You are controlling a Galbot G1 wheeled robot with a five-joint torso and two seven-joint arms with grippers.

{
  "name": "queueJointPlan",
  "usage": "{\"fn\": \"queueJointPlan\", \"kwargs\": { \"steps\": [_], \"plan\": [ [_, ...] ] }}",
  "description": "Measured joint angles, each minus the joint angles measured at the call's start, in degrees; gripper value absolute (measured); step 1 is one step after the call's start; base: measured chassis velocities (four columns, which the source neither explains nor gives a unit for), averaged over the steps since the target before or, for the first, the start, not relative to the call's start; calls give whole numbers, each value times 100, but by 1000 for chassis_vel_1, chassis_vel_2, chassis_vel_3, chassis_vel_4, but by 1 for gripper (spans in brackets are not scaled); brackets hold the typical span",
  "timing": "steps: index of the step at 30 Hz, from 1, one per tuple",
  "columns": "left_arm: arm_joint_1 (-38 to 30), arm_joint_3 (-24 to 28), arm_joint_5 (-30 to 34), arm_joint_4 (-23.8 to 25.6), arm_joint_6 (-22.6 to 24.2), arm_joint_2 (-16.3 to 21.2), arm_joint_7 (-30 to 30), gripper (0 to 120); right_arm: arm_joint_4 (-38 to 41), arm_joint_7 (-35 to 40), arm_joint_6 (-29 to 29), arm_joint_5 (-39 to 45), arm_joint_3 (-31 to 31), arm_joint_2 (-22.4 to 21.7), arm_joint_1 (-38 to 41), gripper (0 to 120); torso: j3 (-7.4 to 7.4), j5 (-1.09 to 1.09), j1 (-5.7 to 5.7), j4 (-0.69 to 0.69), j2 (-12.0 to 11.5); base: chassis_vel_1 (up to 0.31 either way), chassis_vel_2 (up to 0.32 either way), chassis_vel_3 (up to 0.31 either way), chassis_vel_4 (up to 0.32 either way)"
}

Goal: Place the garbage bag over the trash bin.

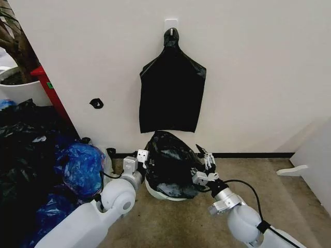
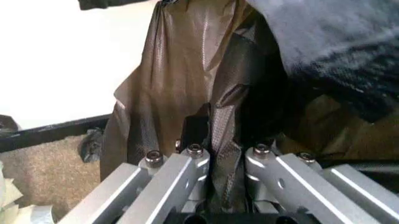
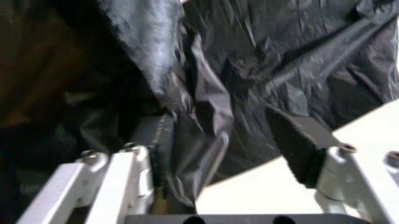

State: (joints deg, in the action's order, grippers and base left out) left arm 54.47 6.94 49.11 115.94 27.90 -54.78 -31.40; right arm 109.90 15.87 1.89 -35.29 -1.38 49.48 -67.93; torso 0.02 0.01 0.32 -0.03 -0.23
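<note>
The glossy black garbage bag (image 1: pixel 170 161) lies draped over the trash bin, whose cream-white wall (image 1: pixel 158 194) peeks out below it on the floor by the wall. My left gripper (image 1: pixel 140 156) is at the bag's left side. In the left wrist view a fold of the garbage bag (image 2: pixel 187 79) runs between the left gripper (image 2: pixel 225 151), which is shut on it. My right gripper (image 1: pixel 207 164) is at the bag's right side. In the right wrist view the right gripper (image 3: pixel 227 149) stands open, with the garbage bag (image 3: pixel 274 60) hanging against one finger (image 3: pixel 146 149).
A flat black bag bundle (image 1: pixel 171 93) hangs from a wall hook above the bin. Heaped blue and black bags (image 1: pixel 51 165) fill the left floor, with a white plant pot (image 1: pixel 20 92) behind them. A white object (image 1: pixel 292 170) lies at the right. Carpet in front is open.
</note>
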Motion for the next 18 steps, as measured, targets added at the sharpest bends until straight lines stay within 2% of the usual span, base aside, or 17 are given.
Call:
{"fn": "queueJointPlan", "kwargs": {
  "steps": [1,4,5,9,10,12,14,16,17,18],
  "plan": [
    [2,5,1,5,14,1,-5,4,-12,-52,94,1,9,7,17,49,0,0,0,0,0,0,0,0,0],
    [48,14,2,27,49,46,-22,4,-30,-227,439,81,60,41,75,32,0,0,0,1,0,0,0,0,0],
    [48,14,2,27,49,46,-22,4,-30,-227,439,81,60,41,75,32,0,0,0,1,0,0,0,0,0],
    [141,15,-25,86,59,111,-21,4,-17,-404,709,382,90,57,120,14,0,0,0,0,0,0,0,0,0],
    [141,15,-25,86,59,111,-21,4,-17,-404,709,382,90,57,120,14,0,0,0,0,0,0,0,0,0],
    [192,8,-90,116,58,154,8,4,10,-518,751,703,90,43,156,7,0,0,0,0,0,0,0,0,0],
    [293,-24,-226,167,8,238,110,4,43,-649,712,1480,70,-2,255,0,0,-1,0,0,0,0,0,0,0],
    [406,-74,-372,222,-85,328,222,4,45,-733,607,2231,42,-49,384,0,0,0,0,0,0,0,0,0,0],
    [406,-74,-372,222,-85,328,222,4,45,-733,607,2231,42,-49,384,0,0,0,0,0,0,0,0,0,0],
    [493,-119,-510,253,-187,390,330,4,60,-757,480,2839,21,-92,485,0,0,-1,0,1,0,0,0,0,0]
  ]
}}
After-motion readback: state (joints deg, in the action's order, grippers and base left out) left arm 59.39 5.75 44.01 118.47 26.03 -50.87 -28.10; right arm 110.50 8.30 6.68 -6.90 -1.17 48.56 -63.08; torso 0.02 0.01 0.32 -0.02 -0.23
